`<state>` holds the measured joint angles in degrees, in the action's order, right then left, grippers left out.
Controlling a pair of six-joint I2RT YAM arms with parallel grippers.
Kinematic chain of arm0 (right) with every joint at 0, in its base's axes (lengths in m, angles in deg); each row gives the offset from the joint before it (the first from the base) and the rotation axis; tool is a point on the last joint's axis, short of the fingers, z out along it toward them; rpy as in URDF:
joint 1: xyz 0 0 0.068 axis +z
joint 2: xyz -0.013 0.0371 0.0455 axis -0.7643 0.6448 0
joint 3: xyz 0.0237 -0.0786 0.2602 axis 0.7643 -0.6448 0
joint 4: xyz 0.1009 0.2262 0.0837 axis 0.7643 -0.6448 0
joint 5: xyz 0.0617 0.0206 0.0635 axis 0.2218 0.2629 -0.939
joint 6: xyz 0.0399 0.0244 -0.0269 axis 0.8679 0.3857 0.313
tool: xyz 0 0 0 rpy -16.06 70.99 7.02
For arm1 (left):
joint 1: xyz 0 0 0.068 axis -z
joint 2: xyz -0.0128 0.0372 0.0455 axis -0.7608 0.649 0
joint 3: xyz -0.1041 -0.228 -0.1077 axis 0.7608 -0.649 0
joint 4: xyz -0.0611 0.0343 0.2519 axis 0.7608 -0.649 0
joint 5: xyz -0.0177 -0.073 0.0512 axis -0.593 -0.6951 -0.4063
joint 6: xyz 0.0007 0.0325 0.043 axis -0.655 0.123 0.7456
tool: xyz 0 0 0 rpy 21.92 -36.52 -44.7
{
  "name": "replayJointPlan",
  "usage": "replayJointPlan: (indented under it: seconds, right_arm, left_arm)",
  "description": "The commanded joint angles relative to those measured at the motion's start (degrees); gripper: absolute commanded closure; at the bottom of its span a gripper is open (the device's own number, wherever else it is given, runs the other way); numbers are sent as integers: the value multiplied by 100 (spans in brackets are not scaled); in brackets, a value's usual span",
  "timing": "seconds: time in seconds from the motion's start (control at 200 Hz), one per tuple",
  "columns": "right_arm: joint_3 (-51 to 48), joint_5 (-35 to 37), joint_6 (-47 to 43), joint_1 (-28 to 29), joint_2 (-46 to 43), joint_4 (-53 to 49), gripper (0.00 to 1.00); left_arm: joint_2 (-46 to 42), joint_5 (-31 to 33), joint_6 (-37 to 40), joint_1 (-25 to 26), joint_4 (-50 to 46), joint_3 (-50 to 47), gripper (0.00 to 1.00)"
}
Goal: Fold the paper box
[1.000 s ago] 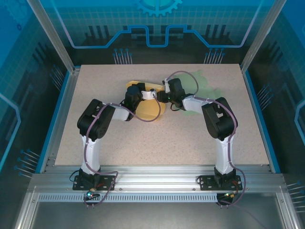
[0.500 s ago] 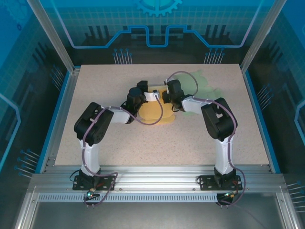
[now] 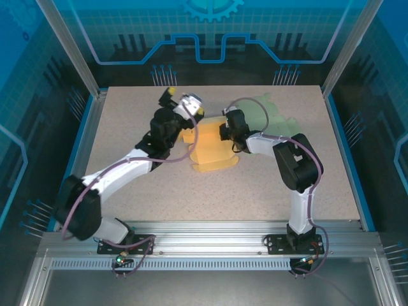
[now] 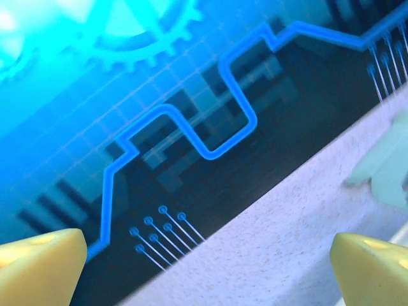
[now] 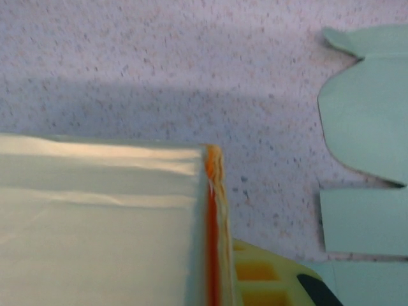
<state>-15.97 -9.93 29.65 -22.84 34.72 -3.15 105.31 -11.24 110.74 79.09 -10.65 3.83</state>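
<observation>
The yellow paper box (image 3: pixel 213 152) lies partly folded at the table's middle. My right gripper (image 3: pixel 225 132) is shut on its right edge. In the right wrist view the doubled paper edge (image 5: pixel 213 217) runs upright between the jaws, with one yellow finger (image 5: pixel 268 280) showing beside it and a pale panel (image 5: pixel 95 223) spreading left. My left gripper (image 3: pixel 183 102) is raised above the table's back left, away from the box. It is open, and its yellow fingertips (image 4: pixel 39 262) stand wide apart with nothing between them.
A flat pale green paper cutout (image 3: pixel 268 113) lies on the table behind and right of the box, also seen as green paper (image 5: pixel 366 127) and as a green flap (image 4: pixel 382 169). The blue back wall (image 4: pixel 159 95) rises past the table's far edge.
The left gripper has let go of the box, risen and swung toward the back left. The box has spread out lower on the table. The right gripper stays on its edge.
</observation>
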Motion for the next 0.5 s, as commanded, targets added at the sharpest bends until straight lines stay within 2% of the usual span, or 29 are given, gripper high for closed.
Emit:
replayJointPlan:
  seconds: [0.0,0.07,0.165,0.365,0.495]
  right_arm:
    - [-106,-17,131,68,-252,-2,92]
    - [-163,-130,186,68,-282,25,92]
    - [-288,-251,280,68,-337,108,92]
    - [-371,-302,407,68,-392,114,91]
    - [-365,-314,437,68,-382,113,91]
  left_arm:
    - [-213,149,-3028,-409,-2366,536,1]
    - [-133,-268,-3895,-748,-3447,907,1]
    - [16,-668,-4436,-964,-4062,1028,1]
    - [398,-1401,-4800,-961,-3846,656,1]
    - [834,-1126,-4818,-919,-3969,739,1]
